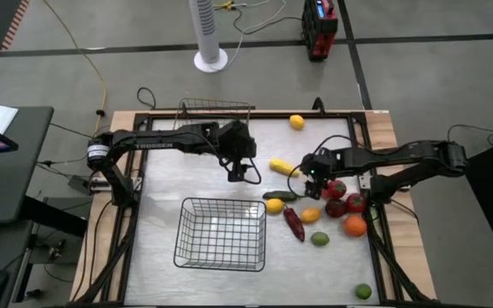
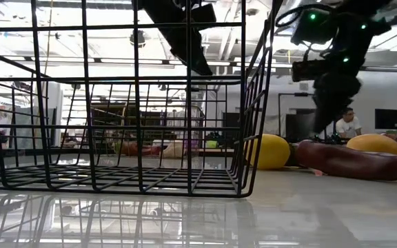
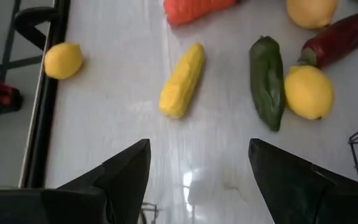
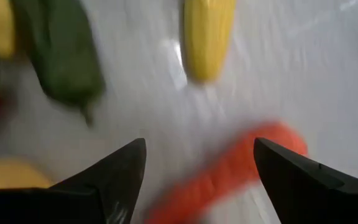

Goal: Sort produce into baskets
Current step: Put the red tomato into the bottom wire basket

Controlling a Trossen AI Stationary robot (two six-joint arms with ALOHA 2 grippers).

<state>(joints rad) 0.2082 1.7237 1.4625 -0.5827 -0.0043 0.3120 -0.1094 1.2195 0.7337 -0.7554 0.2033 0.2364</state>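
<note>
- The table (image 1: 165,248) is seen filling the middle of the high view, pale and glossy inside a dark frame; no readable writing or brand is made out anywhere.
- The larger basket (image 1: 221,233), empty black wire, is placed at lower centre of the high view; a second basket (image 1: 216,109) is set at the table's upper edge.
- The left arm (image 1: 157,141) is stretched from the left edge toward the centre, bent down at the wrist; the left gripper (image 1: 245,175) is held above bare tabletop with its fingers (image 3: 120,177) spread apart, nothing between them.
- The right arm (image 1: 409,158) is reached in from the right edge; the right gripper (image 1: 312,181) is hung low over the carrot (image 4: 229,174), fingers (image 4: 114,177) parted and empty.
- The produce is gathered right of centre: a corn cob (image 1: 282,166), a green pepper (image 1: 281,196), a dark red pepper (image 1: 294,224), tomatoes (image 1: 346,204), an orange (image 1: 355,226) and a lime (image 1: 319,239).
- A lemon (image 1: 297,121) is left alone near the upper edge; another lime (image 1: 363,291) lies at lower right.
</note>
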